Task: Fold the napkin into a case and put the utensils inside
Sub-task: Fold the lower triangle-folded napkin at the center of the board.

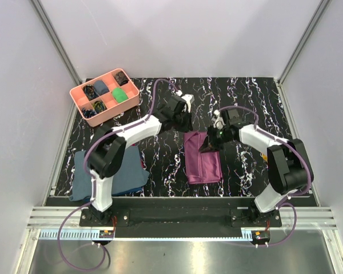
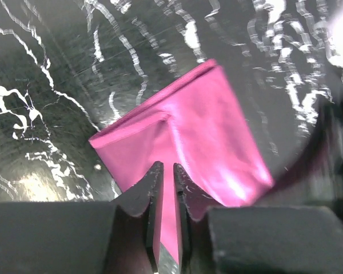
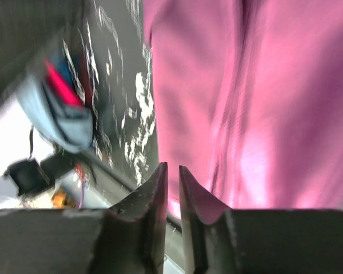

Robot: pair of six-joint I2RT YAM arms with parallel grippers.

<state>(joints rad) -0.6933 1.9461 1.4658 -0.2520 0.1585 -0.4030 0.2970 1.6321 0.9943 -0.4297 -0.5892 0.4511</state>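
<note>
The plum-purple napkin (image 1: 203, 162) lies folded into a narrow oblong on the black marbled table, between the two arms. My left gripper (image 1: 187, 124) hangs at its far left corner. In the left wrist view the napkin (image 2: 206, 131) spreads ahead of the left gripper (image 2: 167, 166). Its jaws stand a narrow slit apart, and the cloth shows in the slit. Whether they pinch it I cannot tell. My right gripper (image 1: 207, 145) is over the napkin's far right part. In the right wrist view the right gripper (image 3: 172, 166) stands slightly open and empty, just inside the napkin's (image 3: 263, 103) left edge. The utensils are out of view.
A pink compartment tray (image 1: 80, 100) with small dark items and a green one stands at the back left. A slate-blue cloth (image 1: 86, 177) with a small red cloth (image 1: 144, 165) lies at the front left, beside the left arm's base.
</note>
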